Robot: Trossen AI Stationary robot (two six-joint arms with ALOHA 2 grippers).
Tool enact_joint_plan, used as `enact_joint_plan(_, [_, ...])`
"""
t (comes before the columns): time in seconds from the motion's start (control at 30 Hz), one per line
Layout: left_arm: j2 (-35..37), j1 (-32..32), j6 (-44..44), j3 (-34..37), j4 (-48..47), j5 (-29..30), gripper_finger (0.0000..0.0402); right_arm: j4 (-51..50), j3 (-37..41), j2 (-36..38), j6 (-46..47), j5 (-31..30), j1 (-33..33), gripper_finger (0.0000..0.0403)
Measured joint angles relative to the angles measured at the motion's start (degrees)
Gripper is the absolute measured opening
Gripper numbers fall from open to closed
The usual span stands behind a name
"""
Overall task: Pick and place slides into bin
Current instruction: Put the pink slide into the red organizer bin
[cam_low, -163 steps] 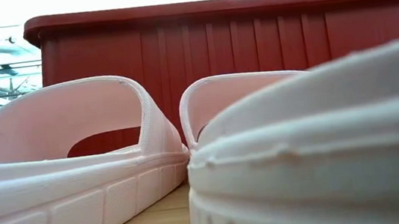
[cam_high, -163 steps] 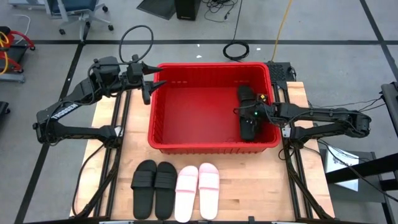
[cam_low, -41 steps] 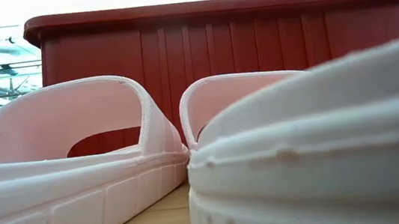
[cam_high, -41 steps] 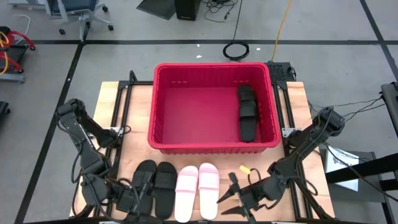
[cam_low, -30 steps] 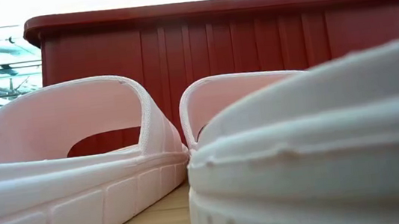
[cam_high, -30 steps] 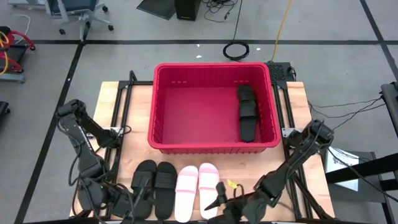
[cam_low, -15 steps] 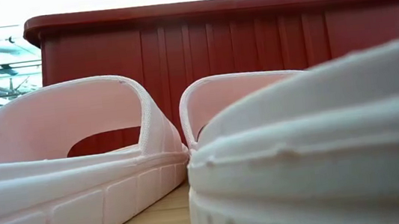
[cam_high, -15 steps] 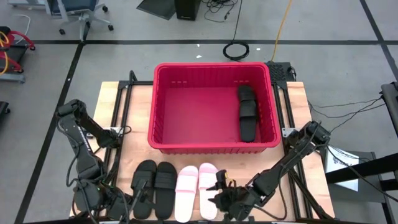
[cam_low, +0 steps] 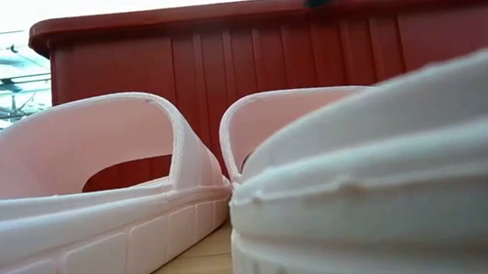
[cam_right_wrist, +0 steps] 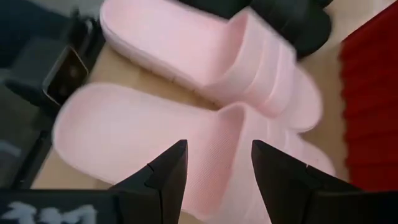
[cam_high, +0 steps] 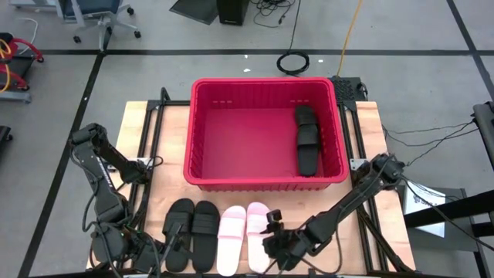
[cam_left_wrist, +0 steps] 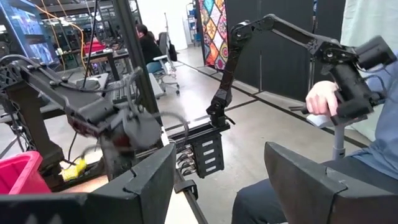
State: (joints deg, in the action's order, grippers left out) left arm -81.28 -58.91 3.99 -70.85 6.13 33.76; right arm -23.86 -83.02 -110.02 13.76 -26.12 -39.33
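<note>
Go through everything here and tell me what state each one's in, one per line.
Red bin: upright, open-topped, holding one black slide.
Black pair: flat on the table, outside the bin.
Pink pair: flat on the table, side by side.
Right gripper: open, above a pink slide.
Left gripper: open, empty.

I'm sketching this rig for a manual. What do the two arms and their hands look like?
Both are slim, dark, jointed arms with black cables running along them. The left arm and right arm look alike. The right hand has two black, wedge-shaped fingers with angled inner faces; the left hand has the same broad, flat-faced black fingers.
</note>
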Motion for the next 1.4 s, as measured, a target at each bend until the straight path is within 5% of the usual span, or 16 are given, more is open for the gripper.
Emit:
enact_joint_plan(0.4, [0.0,0.0,0.0,0.0,-0.4,0.9,0.0248,-2.3,0.0,-3.4,0.6,3.9,3.8,0.0171])
enact_joint_plan(0.93, [0.0,0.0,0.0,0.0,-0.5,0.9,0.0248,-6.9,0.0,-3.3,3.6,-2.2,4.9,0.0168])
enact_joint_plan(1.4, [0.0,0.0,0.0,0.0,-0.5,0.9,0.0248,-11.7,0.0,-3.3,8.1,-4.1,6.1,0.0070])
